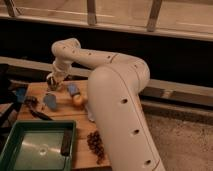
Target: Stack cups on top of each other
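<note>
End effector (pixel 53 82) well above the far-left back corner of the wooden surface (pixel 37 90), right at the white cup (pixel 49 78), which is mostly hidden; open or closed, can't tell. Orange fruit (pixel 78 100) and blue item (pixel 73 89) sit near, to its right; green tray (pixel 10 145) at front-left

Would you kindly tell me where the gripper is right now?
In the camera view, the gripper hangs at the back-left corner of the wooden table, just left of the blue object.
</note>
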